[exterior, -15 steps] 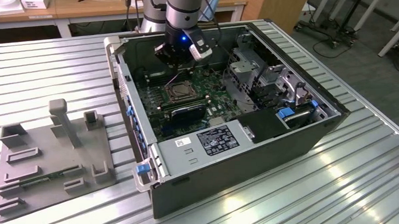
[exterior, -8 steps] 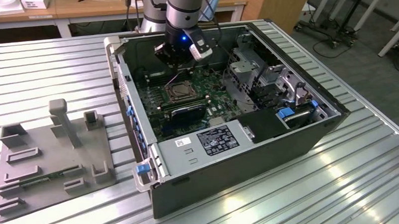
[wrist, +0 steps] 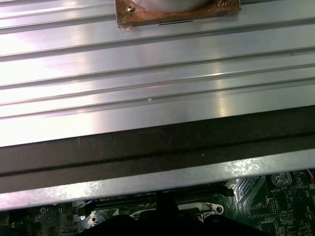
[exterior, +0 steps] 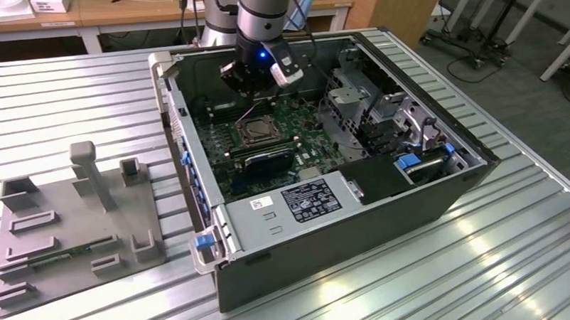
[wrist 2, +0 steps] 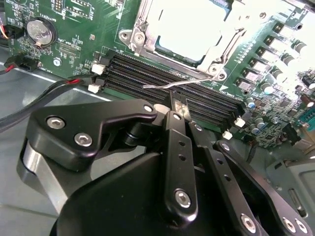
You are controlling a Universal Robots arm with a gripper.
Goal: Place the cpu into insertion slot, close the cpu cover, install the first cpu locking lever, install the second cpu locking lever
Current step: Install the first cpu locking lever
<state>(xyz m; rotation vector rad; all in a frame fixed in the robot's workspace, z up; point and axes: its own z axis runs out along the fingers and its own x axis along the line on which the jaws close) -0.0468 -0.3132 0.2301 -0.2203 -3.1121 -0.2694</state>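
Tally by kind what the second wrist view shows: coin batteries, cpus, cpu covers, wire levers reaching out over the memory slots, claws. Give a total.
coin battery: 1
cpu: 1
cpu cover: 1
wire lever over the memory slots: 1
claw: 1
Total: 5

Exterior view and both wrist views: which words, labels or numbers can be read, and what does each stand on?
No text can be read.
The black label on the metal panel inside the case: print too small.
The white sticker beside it: too small.
The white box on the desk: blurred.
Markings on the green board in the second wrist view: too small.
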